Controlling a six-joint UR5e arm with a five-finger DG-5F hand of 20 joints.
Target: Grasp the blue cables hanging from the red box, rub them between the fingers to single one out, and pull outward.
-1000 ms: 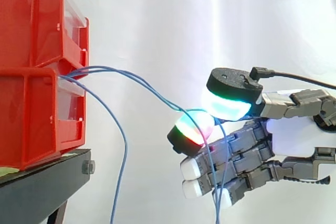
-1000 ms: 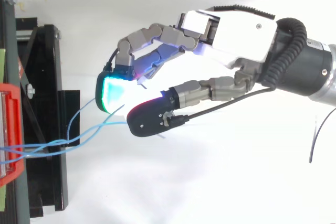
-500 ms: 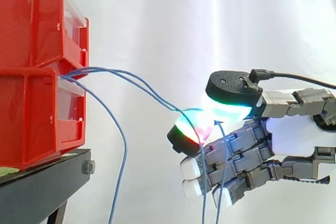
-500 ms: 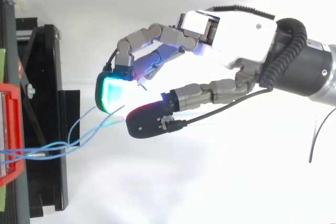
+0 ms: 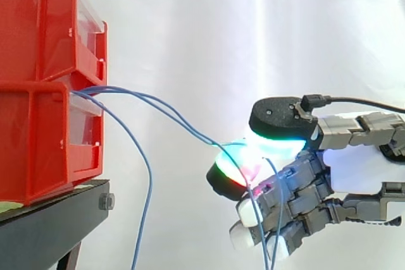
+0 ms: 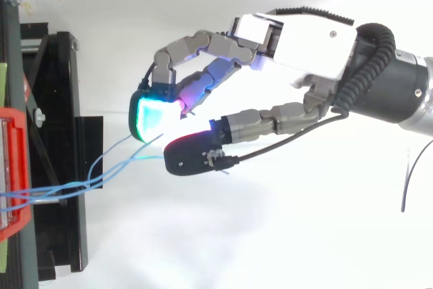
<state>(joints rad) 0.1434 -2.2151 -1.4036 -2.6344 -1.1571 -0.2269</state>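
Robot hand (image 6: 304, 32) pinches blue cables (image 5: 117, 89) (strung from the red box (image 5: 38, 137)) between its glowing pads (image 6: 152, 116).

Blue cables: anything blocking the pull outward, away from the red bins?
Nothing visible does. The hand pinches the thin blue cables between its glowing pads, clear of the stacked red plastic bins; the way outward lies open before the white curtain.

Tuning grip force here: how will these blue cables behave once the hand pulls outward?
Probably floppy: one of the blue cables droops in a loose arc from the red box. Likely slippery and light, being thin strands pinched between rounded pads of the hand.
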